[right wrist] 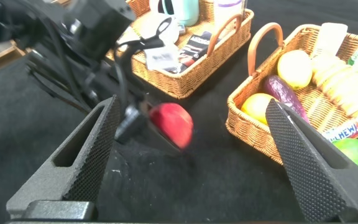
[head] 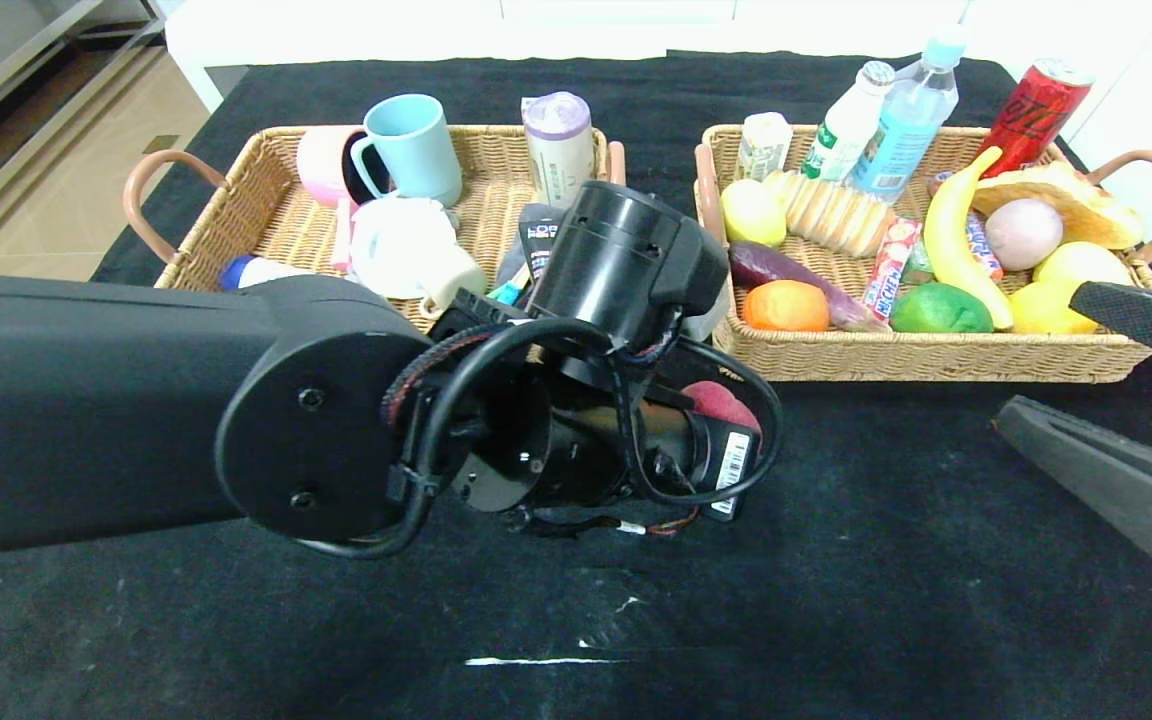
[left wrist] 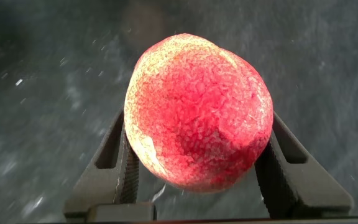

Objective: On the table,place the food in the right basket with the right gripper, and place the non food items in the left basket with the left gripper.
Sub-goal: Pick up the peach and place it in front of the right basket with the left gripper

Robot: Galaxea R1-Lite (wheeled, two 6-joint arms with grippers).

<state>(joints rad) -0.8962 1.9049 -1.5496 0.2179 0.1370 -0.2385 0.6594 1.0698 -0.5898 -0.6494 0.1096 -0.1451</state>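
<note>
The left hand [left wrist: 194,168], a black two-finger claw on a bulky black wrist, is clamping a round red-pink peach [left wrist: 197,112] between its tapered fingers [left wrist: 114,165], in front of the gap between the two baskets, over the black cloth-covered desk [head: 836,560]. The right hand [right wrist: 191,155], its ridged black fingers [right wrist: 89,155] standing wide apart around nothing, is hovering at the desk's right side, facing the peach. In the woven wicker right basket [head: 936,355], a long purple eggplant [head: 786,270] is lying beside a round orange [head: 786,305] and a slim red candy stick [head: 886,265]. The woven wicker left basket [head: 236,215] is holding a pale blue mug [head: 411,145] and a white bottle with a blue cap [head: 256,272].
</note>
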